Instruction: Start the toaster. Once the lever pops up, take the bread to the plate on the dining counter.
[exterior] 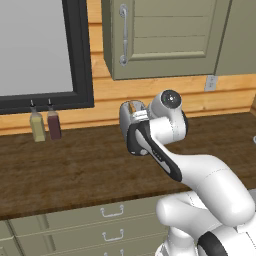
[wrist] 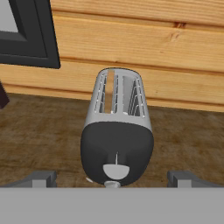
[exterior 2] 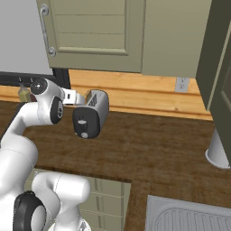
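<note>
In the hand view the toaster (wrist: pixel 117 140) stands at the centre of the frame on the wooden counter (wrist: pixel 39 135), black end panel facing the camera, with the bread (wrist: pixel 110 90) upright in its left slot. The gripper (wrist: pixel 113 178) spreads fully open at the bottom edge, one fingertip at each side of the toaster's base, holding nothing

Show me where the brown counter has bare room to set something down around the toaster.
Bare wood stretches between the two bottles and the toaster, and again from the toaster right toward the sink and white base. It is crowded just before the toaster's black end, where the open end effector sits.
</note>
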